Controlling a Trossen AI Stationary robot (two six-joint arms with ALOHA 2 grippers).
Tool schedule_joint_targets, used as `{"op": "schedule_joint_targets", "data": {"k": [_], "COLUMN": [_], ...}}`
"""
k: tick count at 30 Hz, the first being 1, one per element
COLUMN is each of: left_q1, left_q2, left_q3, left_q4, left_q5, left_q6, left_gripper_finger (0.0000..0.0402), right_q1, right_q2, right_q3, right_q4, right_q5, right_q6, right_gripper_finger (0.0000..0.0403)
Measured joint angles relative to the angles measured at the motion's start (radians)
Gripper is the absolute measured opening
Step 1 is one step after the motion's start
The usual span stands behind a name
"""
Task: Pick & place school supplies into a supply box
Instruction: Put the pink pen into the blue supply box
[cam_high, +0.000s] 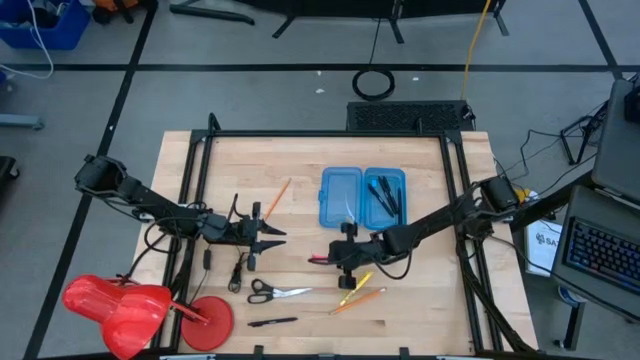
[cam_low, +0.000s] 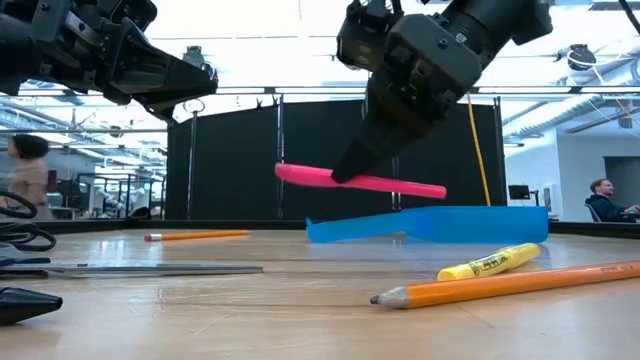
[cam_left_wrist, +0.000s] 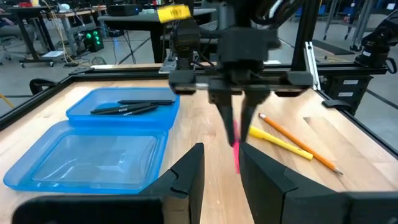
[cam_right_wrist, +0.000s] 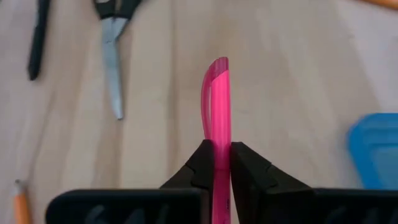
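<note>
Supply box (cam_high: 363, 197), a translucent blue hinged case, lies open and flat on the wooden desk (cam_high: 430, 300) toward its far side, just beyond the right arm's pincer. Its two shallow halves sit side by side; the half on the right arm's side holds several thin black pens (cam_high: 386, 196), the other half looks empty.

Largest on the desk is a red plastic object (cam_high: 120, 308) at the near corner on the left arm's side. Next, the right arm reaches in across the desk; its pincer (cam_high: 346, 257) is clamped on a pink marker (cam_low: 360, 181), which the low view shows held clear above the desk, nearly level, in front of the box. The left arm reaches in from the other side; its pincer (cam_high: 262, 238) hangs above the desk middle with the fingers (cam_left_wrist: 186, 180) apart, holding nothing, pointed toward the right pincer.

Smaller things lie on the desk: black-handled scissors (cam_high: 277, 292) near the front, between the two pincers; an orange pencil (cam_high: 277, 196) well apart near the box's left side; a second orange pencil (cam_high: 358, 299) and a yellow marker (cam_high: 354, 282) just beside each other below the right pincer; and a lone black pen (cam_high: 271, 322) nearest the front edge
</note>
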Motion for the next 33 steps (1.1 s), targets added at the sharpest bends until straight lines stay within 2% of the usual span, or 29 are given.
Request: {"op": "schedule_joint_targets", "data": {"k": [13,18,22,27,33], "left_q1": [0.0,0.0,0.0,0.0,0.0], "left_q2": [0.0,0.0,0.0,0.0,0.0], "left_q3": [0.0,0.0,0.0,0.0,0.0], "left_q4": [-0.002,-0.003,-0.003,-0.002,-0.004], "left_q5": [0.0,0.0,0.0,0.0,-0.018], "left_q6": [-0.002,-0.002,-0.002,0.004,0.0], "left_gripper_finger": [0.0104,0.0104,0.0104,0.0104,0.0104], "right_q1": [-0.083,-0.146,-0.19,-0.196,-0.18], "right_q2": [-0.103,-0.143,-0.152,-0.152,-0.081], "right_q3": [0.0,0.001,0.001,0.001,0.002], "right_q4": [-0.131,-0.173,-0.149,-0.128,0.024], "right_q5": [0.149,0.14,-0.024,-0.064,-0.276], "right_q6": [0.044,0.047,0.035,0.002,-0.082], "right_gripper_finger": [0.0003,0.0001,0.0002,0.0004,0.0008]}}
